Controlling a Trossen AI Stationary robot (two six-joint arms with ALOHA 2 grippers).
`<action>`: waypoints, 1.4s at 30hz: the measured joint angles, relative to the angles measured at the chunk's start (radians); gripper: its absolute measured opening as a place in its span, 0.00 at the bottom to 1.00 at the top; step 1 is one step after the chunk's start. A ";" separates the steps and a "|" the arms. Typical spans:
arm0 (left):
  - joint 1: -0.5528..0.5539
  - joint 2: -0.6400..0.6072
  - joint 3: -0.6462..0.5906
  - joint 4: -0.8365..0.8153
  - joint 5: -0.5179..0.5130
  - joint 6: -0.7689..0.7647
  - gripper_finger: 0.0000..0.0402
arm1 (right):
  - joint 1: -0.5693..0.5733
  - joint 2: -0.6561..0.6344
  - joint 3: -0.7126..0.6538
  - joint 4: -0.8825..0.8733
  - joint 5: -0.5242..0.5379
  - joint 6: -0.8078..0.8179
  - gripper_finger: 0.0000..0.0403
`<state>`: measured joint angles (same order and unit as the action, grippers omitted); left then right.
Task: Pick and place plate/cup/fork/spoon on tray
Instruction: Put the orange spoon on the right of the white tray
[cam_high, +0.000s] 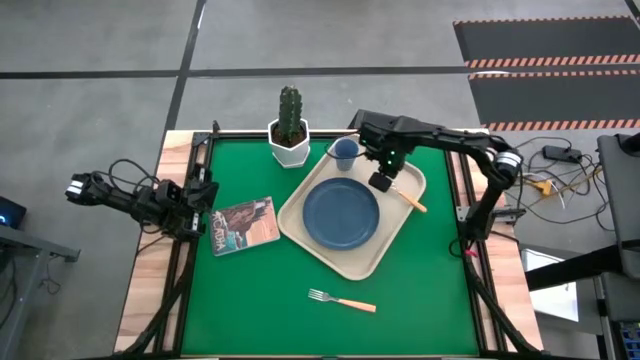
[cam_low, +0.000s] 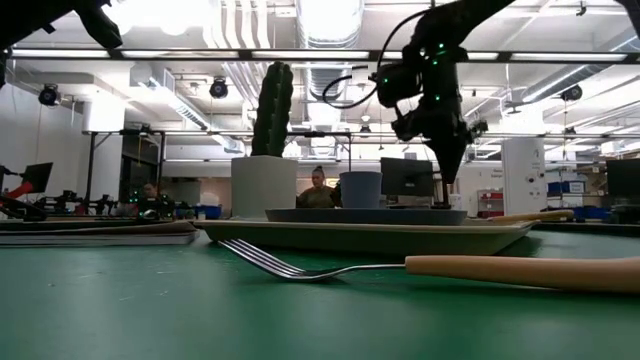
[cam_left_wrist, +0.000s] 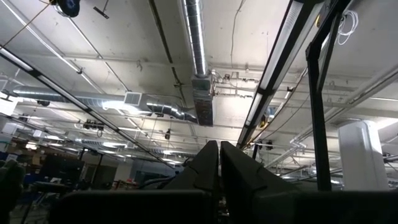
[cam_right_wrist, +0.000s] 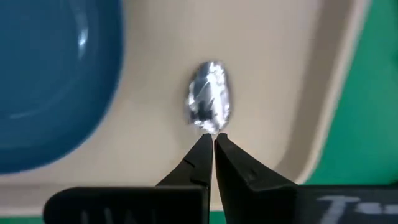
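The cream tray (cam_high: 362, 258) lies at the table's middle right. The slate-blue plate (cam_high: 341, 214) lies on it and the blue cup (cam_high: 344, 152) stands at its far corner. The spoon lies on the tray's right part: its silver bowl (cam_right_wrist: 208, 104) on the tray floor, its orange handle (cam_high: 412, 201) toward the right rim. My right gripper (cam_high: 380, 182) stands over the spoon, pointing down, shut, well above the bowl. The fork (cam_high: 342, 299) lies flat on the green mat near the front edge. My left gripper (cam_left_wrist: 219, 152) is shut and empty at the table's left edge (cam_high: 197, 196). My right gripper hovers above the spoon's thin neck (cam_right_wrist: 214, 132) just behind the bowl, not touching it, pointing down. The fingers themselves hide the neck, but they do not pinch it yet. The spoon lies low on the tray, its handle (cam_low: 528, 215) reaching to the tray's right rim.
A cactus in a white faceted pot (cam_high: 289, 128) stands at the far edge, just left of the tray. A picture card (cam_high: 245, 224) lies on the mat left of the tray. People show in the room beyond the table in the low view.
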<state>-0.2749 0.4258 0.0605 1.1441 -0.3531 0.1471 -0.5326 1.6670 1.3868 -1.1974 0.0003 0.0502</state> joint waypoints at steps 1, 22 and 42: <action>0.000 0.000 0.000 0.000 0.000 0.000 0.00 | 0.003 0.008 0.002 -0.012 -0.013 0.001 0.02; 0.000 0.001 0.000 0.000 0.000 -0.001 0.00 | 0.031 -0.203 -0.408 0.230 -0.017 0.178 0.30; 0.000 -0.003 -0.001 0.000 -0.003 -0.001 0.00 | 0.033 -0.239 -0.506 0.305 0.044 0.201 0.09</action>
<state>-0.2745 0.4225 0.0593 1.1439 -0.3562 0.1463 -0.4996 1.4281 0.8806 -0.8924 0.0441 0.2510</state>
